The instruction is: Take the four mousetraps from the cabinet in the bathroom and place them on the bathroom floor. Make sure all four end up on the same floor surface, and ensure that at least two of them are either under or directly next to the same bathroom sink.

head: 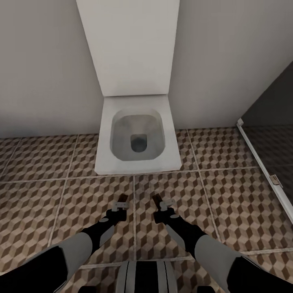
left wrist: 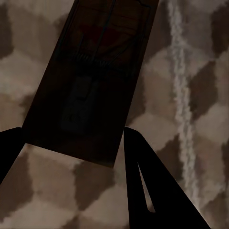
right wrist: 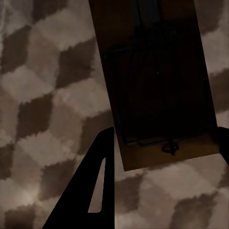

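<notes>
Both arms reach forward over the cube-patterned bathroom floor (head: 228, 195). My left gripper (head: 121, 203) is shut on a mousetrap (head: 123, 198), seen in the left wrist view as a dark board with wire and a reddish spot (left wrist: 90, 76) clamped between the fingers (left wrist: 143, 181). Beside it, my right gripper (head: 159, 203) is shut on a second mousetrap (head: 156, 199), whose wire frame and tan edge (right wrist: 157, 81) fill the space beside one finger (right wrist: 90, 191). Both traps hang above the tiles. The cabinet and the bathroom sink are out of view.
A white toilet (head: 138, 134) with its lid up stands against the wall straight ahead, close to the grippers. A white-framed dark glass panel (head: 264, 162) runs along the right. Tiled floor lies open on both sides of the arms.
</notes>
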